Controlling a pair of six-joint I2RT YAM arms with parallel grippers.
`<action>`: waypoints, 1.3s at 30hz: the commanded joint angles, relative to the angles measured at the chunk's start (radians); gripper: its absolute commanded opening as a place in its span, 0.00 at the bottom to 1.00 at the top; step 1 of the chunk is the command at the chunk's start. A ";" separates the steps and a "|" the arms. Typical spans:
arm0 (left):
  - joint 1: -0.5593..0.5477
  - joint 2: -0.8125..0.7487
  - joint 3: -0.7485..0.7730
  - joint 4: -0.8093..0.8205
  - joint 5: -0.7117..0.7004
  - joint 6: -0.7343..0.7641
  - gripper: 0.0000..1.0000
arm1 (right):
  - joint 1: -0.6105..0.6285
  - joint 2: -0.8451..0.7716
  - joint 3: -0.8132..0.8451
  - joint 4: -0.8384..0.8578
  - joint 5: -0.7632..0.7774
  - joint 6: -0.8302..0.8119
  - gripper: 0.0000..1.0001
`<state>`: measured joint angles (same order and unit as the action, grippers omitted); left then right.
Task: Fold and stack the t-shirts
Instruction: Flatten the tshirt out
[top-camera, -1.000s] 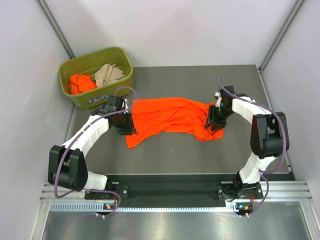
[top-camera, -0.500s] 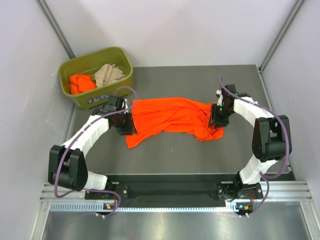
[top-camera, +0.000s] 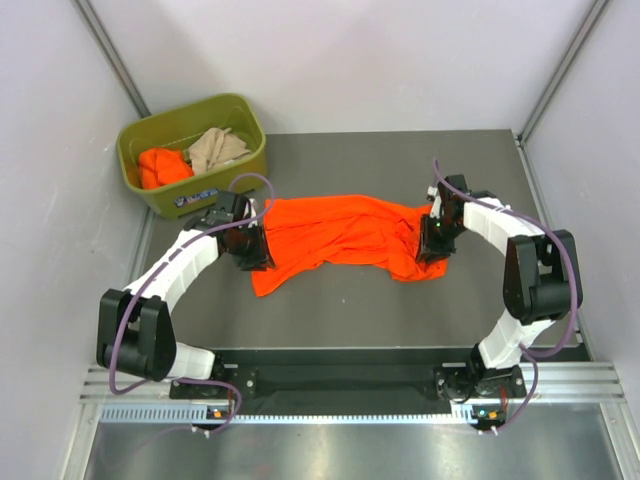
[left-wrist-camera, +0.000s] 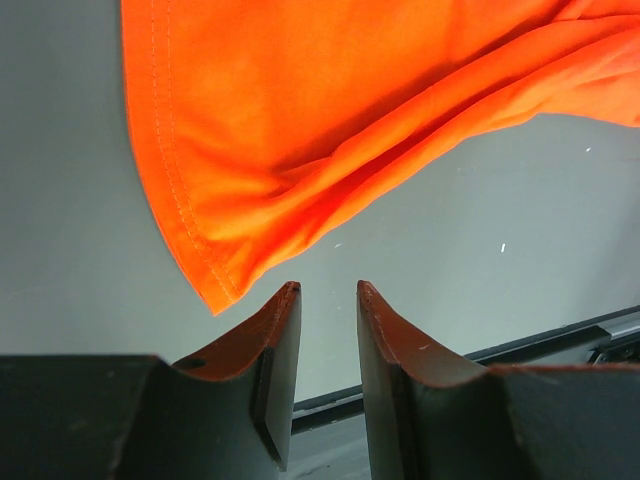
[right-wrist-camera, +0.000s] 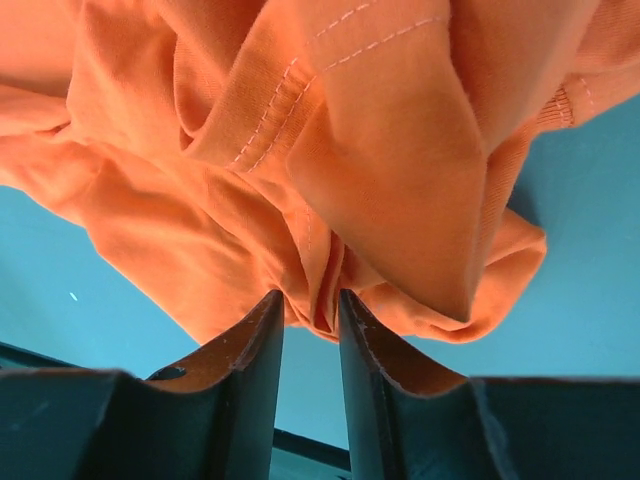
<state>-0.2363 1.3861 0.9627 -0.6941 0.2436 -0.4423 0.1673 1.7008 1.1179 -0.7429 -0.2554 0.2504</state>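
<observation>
— Whereabouts of the orange t-shirt (top-camera: 335, 235)?
— Rumpled across the grey surface (top-camera: 400, 300), between my arms.
— And your pincers?
— My right pincer (right-wrist-camera: 310, 300) is parted over a bunched fold at its right end. My left pincer (left-wrist-camera: 328, 290) stands parted and empty, just short of a hem corner.

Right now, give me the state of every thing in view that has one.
Bright orange cotton t-shirt on grey table: unfolded, crumpled.
Left pincer: open, empty.
Right pincer: part open, empty, at that t-shirt's fold.
Olive-green plastic bin: upright, holds two shirts.
Binned orange shirt: crumpled.
Binned beige-tan shirt: crumpled.
</observation>
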 joint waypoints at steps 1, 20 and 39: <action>0.005 -0.002 0.007 0.028 0.013 0.002 0.34 | 0.014 -0.023 -0.006 0.027 0.004 -0.007 0.28; 0.005 -0.015 0.002 0.019 0.003 -0.004 0.34 | 0.015 -0.053 -0.027 0.037 0.064 -0.013 0.08; 0.038 -0.070 -0.064 -0.036 -0.153 -0.151 0.36 | 0.015 -0.079 0.062 -0.018 0.036 -0.030 0.00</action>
<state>-0.2283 1.3350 0.9184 -0.7033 0.1844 -0.5148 0.1684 1.6958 1.1030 -0.7448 -0.2077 0.2276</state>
